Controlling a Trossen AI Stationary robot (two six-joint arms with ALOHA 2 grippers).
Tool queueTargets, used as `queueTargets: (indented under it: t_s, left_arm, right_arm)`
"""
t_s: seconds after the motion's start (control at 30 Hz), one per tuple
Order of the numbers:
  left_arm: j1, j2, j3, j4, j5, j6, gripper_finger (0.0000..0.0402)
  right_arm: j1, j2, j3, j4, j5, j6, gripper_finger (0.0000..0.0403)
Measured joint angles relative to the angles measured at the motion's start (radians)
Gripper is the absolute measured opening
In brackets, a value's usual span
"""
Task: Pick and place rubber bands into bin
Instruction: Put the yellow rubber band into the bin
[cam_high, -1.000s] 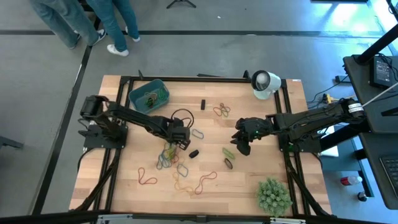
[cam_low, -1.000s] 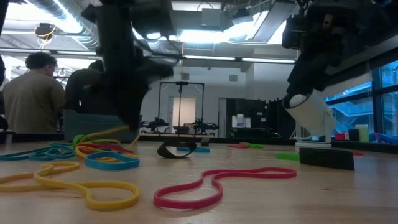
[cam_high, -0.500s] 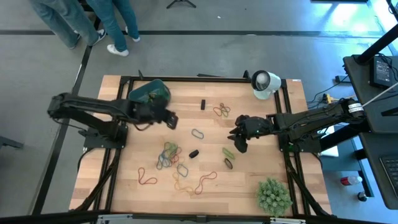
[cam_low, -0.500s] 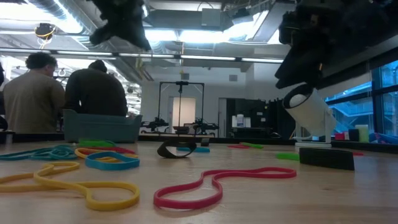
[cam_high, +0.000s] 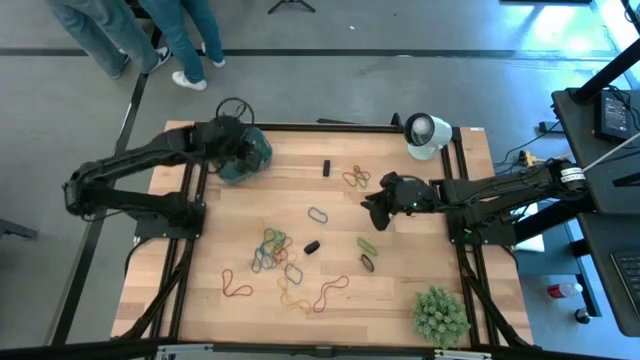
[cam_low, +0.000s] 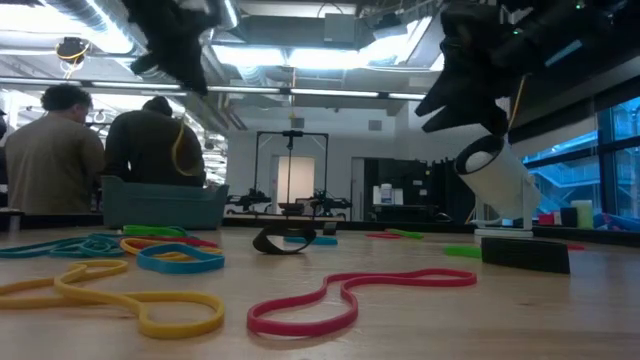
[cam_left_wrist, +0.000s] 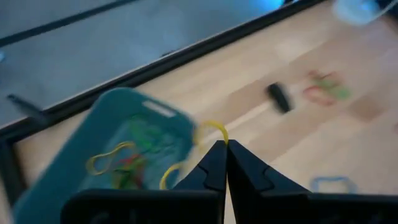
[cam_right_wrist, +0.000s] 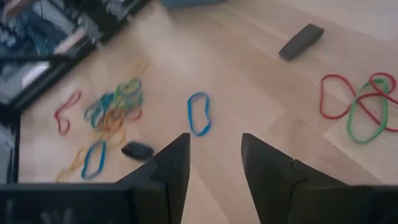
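the table (cam_high: 420, 300) carries most of the scene, with the bin (cam_high: 250, 152) at its far left corner and loose bands (cam_high: 272, 250) strewn across the middle and near part. in the left wrist view the bin (cam_left_wrist: 118, 146) already holds several loops, yellow, red and green.

the left gripper (cam_high: 228, 130) hangs right over the bin, clenched tight, with a yellow band (cam_left_wrist: 208, 127) pinched at its tips; in the low view that band (cam_low: 178, 148) dangles as a loop straight above the bin (cam_low: 163, 203). so the drop target lies directly below this gripper, and letting go looks like the move in hand. the risk is that the floppy loop catches on the rim or a finger rather than falling inside.

the right gripper (cam_high: 378, 208) floats above the table's middle right, its fingers spread and holding nothing. a blue band (cam_right_wrist: 199, 113) lies just ahead of it, long axis running roughly along the line of reach, so it is the nearer arm for that one. red and green loops (cam_right_wrist: 360, 102) sit off to one side.
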Motion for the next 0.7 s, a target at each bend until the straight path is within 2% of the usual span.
queueTargets:
  t_s: [0.17,0.33,0.5,0.7]
  left_arm:
    - [0.194,0.087,0.0,-0.032,0.086,0.164,0.0002]
    - [0.33,0.222,0.0,-0.046,0.144,0.303,0.0003]
    - [0.403,0.367,0.0,-0.057,0.157,0.385,0.0003]
    - [0.434,0.509,0.0,-0.045,0.199,0.431,0.0003]
  right_arm:
    - [-0.041,0.0,0.0,0.036,0.001,0.074,0.0147]
    - [-0.069,0.0,0.0,0.067,0.001,0.118,0.0147]
    - [-0.088,0.0,0.0,0.09,0.001,0.158,0.0147]
    - [-0.09,0.0,0.0,0.09,0.039,0.209,0.0147]
